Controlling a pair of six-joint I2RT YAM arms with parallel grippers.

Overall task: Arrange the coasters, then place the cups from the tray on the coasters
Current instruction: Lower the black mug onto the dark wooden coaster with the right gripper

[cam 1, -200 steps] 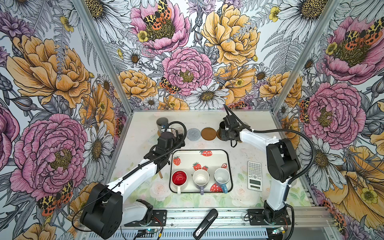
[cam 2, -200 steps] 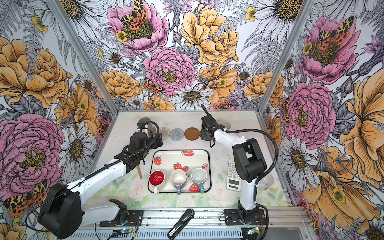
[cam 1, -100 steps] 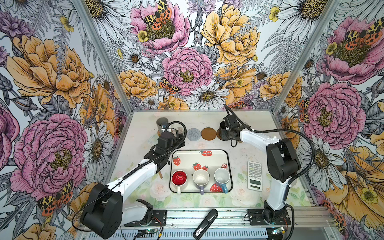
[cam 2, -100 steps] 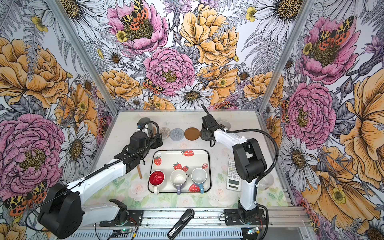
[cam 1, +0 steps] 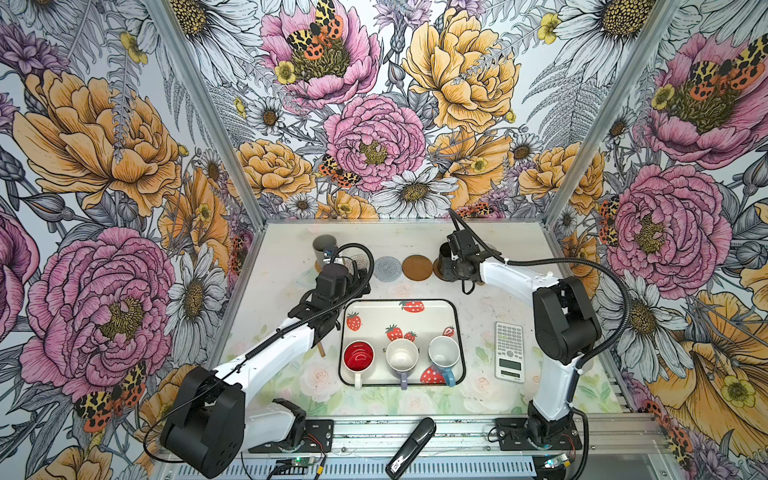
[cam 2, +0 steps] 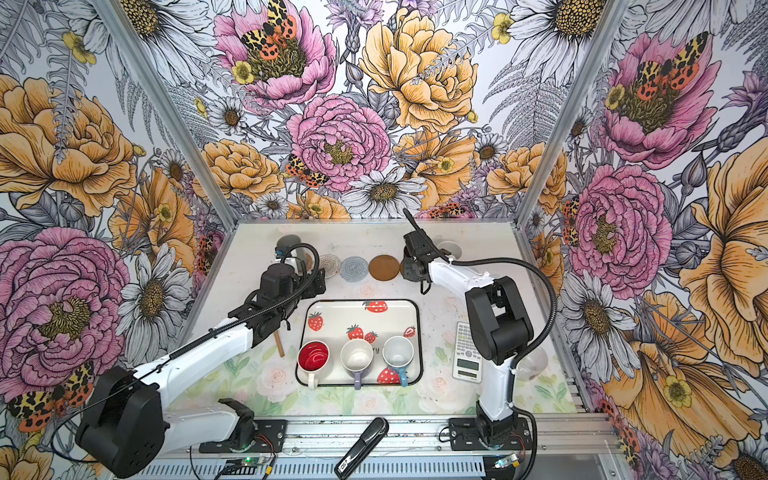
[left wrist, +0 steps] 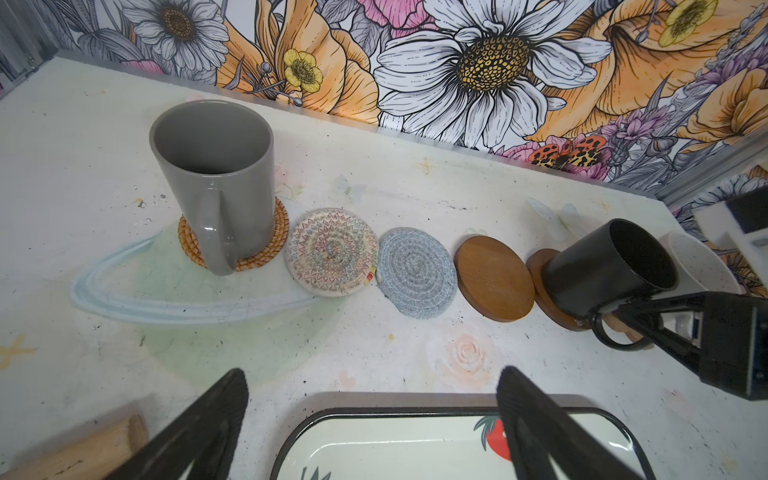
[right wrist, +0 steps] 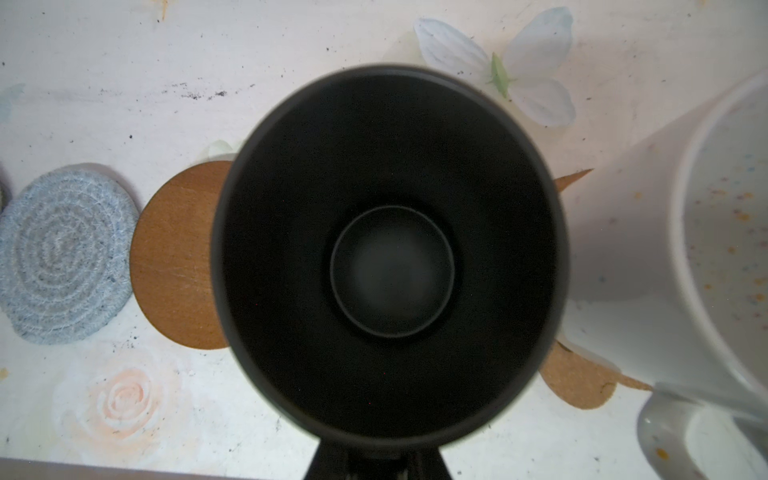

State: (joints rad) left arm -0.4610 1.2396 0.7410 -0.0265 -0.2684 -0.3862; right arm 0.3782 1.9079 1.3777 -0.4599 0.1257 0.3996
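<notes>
Right gripper [left wrist: 614, 315]: closed on the handle of the black mug [left wrist: 602, 270], which was over the second brown disc [left wrist: 540, 286], fifth from the left in the coaster row; whether its base rested on that disc could not be told.

Left gripper [left wrist: 372, 376]: jaws spread wide and empty, above the table between the coaster row and the far edge of the tray [cam 1: 432, 320].

Coasters, along the far side, left to right:
- tan rattan mat [left wrist: 276, 232], bearing the grey mug [left wrist: 216, 178]
- cream crochet mat [left wrist: 330, 251], bare
- grey-blue crochet mat [left wrist: 415, 276], bare
- first brown disc [left wrist: 494, 278], bare
- second brown disc
- paw-shaped mat [right wrist: 577, 384], bearing the speckled white mug [right wrist: 727, 232]

Tray, centre near: three mugs stood in a line along its near edge, handles toward the near side. They were the red-lined white mug [cam 1: 358, 357], the lavender mug [cam 1: 402, 357] and the blue mug [cam 1: 444, 352].

Calculator [cam 1: 509, 351]: lay right of the tray, apart from it.
</notes>
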